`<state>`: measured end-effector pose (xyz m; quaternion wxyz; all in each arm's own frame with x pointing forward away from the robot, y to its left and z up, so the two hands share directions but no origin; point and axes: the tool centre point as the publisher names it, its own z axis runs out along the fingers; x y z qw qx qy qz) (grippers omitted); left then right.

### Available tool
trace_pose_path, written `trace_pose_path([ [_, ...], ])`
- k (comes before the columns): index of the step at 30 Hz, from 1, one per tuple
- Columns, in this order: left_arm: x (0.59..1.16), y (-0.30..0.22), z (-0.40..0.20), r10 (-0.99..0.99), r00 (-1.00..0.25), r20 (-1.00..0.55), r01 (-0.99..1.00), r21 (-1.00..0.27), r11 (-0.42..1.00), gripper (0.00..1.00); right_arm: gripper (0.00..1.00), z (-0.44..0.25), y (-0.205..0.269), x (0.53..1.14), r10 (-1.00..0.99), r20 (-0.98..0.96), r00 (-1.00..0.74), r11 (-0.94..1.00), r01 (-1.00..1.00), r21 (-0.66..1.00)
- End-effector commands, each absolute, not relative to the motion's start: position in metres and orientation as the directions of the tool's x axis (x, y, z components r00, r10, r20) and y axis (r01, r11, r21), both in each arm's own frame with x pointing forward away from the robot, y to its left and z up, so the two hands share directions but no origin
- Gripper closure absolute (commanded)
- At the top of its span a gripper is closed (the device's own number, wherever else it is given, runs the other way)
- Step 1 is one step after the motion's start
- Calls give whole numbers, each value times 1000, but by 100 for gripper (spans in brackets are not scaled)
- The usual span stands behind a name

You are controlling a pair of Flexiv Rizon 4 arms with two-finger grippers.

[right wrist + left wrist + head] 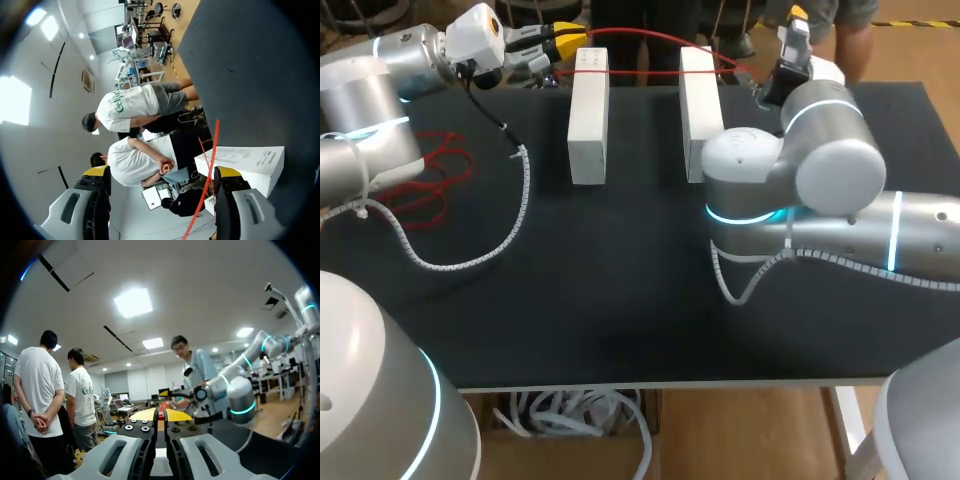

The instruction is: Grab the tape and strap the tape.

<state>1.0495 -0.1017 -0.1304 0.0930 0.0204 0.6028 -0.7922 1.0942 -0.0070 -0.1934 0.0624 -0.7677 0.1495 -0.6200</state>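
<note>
Red tape [205, 163] stretched across white blocks [588, 115], left gripper [162, 415] pinched onto its end, right gripper [162, 172] spread wide, tape passing between its fingers.

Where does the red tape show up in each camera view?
Head view: red tape stretched across the far ends of both white boxes.
Left wrist view: a red sliver just beyond the left gripper's yellow tips.
Right wrist view: a red line between the right gripper's open jaws, beside one white box.
Shared landmark: the black table.
</note>
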Motion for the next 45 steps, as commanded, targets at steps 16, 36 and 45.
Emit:
trace_pose_path([
  [16, 1048, -102, -130, -126, -981, -145, 174, -951, -256, 100, 26, -177, -9, 1081, -303, 932, 200, -953, -93, -290],
  [36, 1048, -102, -130, -126, -981, -145, 174, -951, -256, 100, 51, -173, -7, 1085, -300, 937, 179, -953, -91, -288],
  [45, 1048, -102, -130, -126, -981, -145, 174, -951, -256, 100, 53, -176, -8, 1074, -274, 942, 195, -962, -65, -267],
])
